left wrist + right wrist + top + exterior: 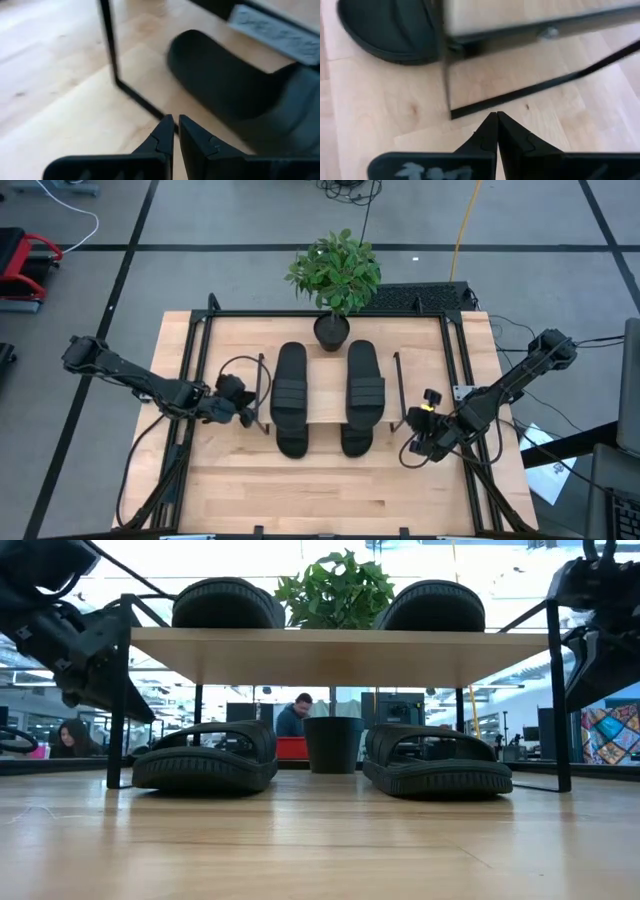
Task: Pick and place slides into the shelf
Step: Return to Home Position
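**A:** where are the slides [290, 385] sitting right now?

**B:** all four are at the shelf [327, 395]. Two are lying on its wood top [340, 652] and two are lying under it on the surface [330, 490]. Their long axes are running front to back, parallel to the wire side frames [118, 700].

**A:** and the claws?

**B:** the left claw [173, 127] is hovering just beside the shelf's left frame and the right claw [496, 122] just beside its right frame. Both are pinched closed on nothing, and neither is looking clearly nearer. The slides are lying inward of each claw, so I'm guessing the move home is going straight outward from the shelf — the thin frame wire is the only thing risking a snag.

**A:** room around it?

**B:** bare light wood is showing in front of the shelf, a potted plant [335, 275] is standing right behind it, and people [295, 715] are sitting at desks well beyond.
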You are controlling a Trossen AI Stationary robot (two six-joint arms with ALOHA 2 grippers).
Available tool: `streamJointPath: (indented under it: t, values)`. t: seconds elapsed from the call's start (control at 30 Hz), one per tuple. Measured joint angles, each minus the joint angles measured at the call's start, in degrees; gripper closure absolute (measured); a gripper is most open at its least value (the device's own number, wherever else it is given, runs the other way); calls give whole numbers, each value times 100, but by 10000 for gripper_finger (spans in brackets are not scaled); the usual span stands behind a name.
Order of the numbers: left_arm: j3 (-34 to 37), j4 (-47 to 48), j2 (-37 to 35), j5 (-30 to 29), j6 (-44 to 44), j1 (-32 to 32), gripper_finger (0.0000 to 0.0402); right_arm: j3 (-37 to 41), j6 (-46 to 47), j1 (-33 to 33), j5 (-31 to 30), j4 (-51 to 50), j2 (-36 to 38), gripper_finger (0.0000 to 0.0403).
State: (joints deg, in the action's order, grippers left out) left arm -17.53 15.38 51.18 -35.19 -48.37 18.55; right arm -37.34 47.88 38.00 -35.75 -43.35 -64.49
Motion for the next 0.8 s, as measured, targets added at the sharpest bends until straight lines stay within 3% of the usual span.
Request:
streamJointPath:
  t: [0.27,0.5,0.7,0.8]
  values:
    - [-220,1330,-2,-883,-91,17,378,-7,757,119,473,-1491,286,403]
    - [-584,1650,-347,-1439,657,325,398,-128,473,522,412,-1544,1286,403]
    - [-1086,1554,-767,-2354,1712,762,400,-256,-158,723,-502,-1378,2200,403]
    - [-1278,985,-928,-2703,2875,985,400,-256,-817,723,-821,-852,2685,403]
